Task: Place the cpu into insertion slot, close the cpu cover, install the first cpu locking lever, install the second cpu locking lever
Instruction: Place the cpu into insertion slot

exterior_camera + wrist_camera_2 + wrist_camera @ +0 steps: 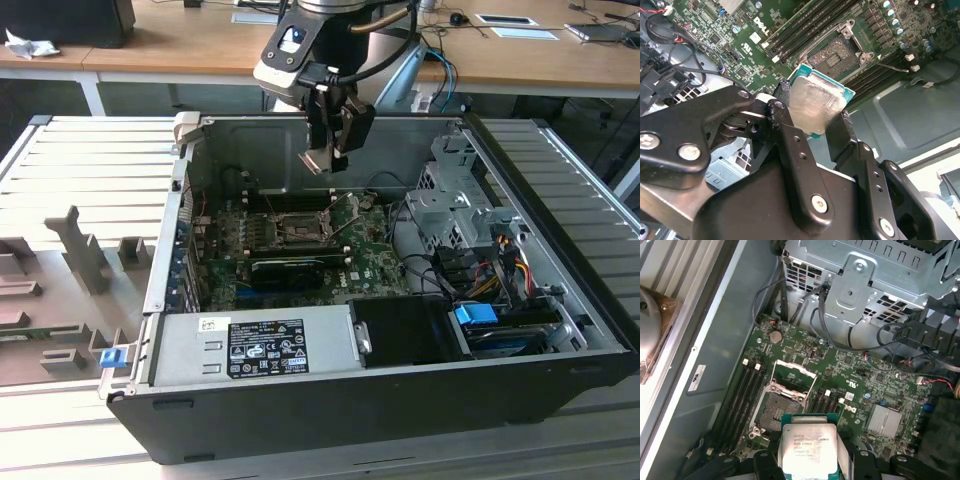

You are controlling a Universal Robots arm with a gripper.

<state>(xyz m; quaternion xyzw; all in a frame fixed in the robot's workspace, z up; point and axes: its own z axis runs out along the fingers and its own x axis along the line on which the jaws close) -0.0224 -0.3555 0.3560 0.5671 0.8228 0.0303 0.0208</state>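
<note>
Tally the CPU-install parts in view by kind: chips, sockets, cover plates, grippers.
cpu: 1, gripped
insertion slot: 1, empty
cpu cover: 1, raised open
gripper: 1
Total: 4

You have several lines of dark print on the cpu [807, 447] face in the first wrist view, too fine to make out. White lettering [759, 23] sits on the green board [742, 31] in the second wrist view. In the exterior view, at six o'clock from the insertion slot [295, 224], the power supply [185, 352] carries a black label [268, 347] whose white text is illegible.
</note>
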